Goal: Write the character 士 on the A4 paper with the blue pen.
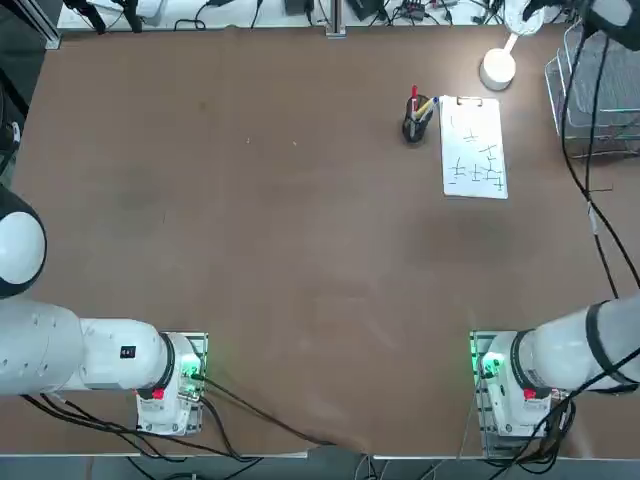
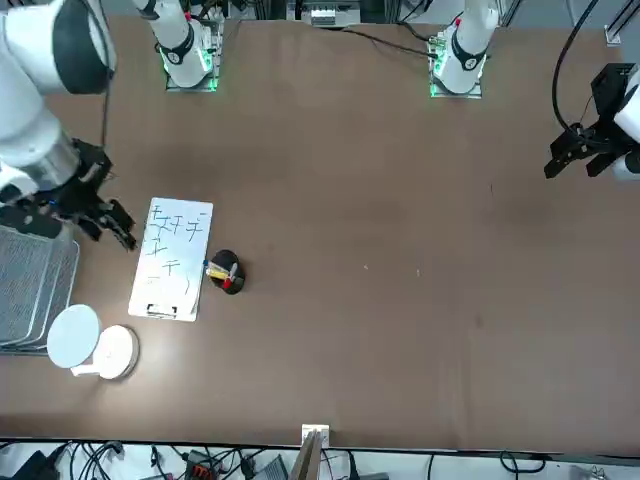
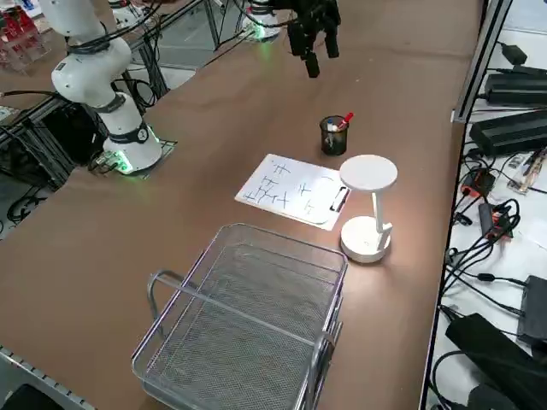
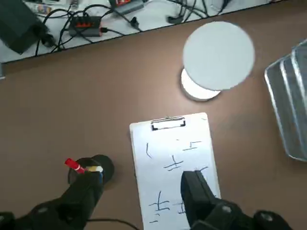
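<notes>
The A4 paper (image 1: 474,147) lies on the brown table, clip on its far short edge, with several small dark characters on it (image 4: 172,143). Just to its left stands a black pen cup (image 1: 415,128) holding a red pen, a yellow pen and the blue pen (image 2: 209,268), of which only a short blue tip (image 1: 437,101) shows at the rim. My right gripper (image 4: 139,196) hangs open high above the near part of the sheet, with nothing between its fingers. In the front view the right gripper (image 2: 118,228) sits beside the paper's edge (image 2: 170,265), over the basket side.
A white desk lamp (image 1: 497,65) stands lit just beyond the paper's clipped end. A wire mesh basket (image 3: 248,316) sits to the right of the sheet. Cables run along the table's far and right edges.
</notes>
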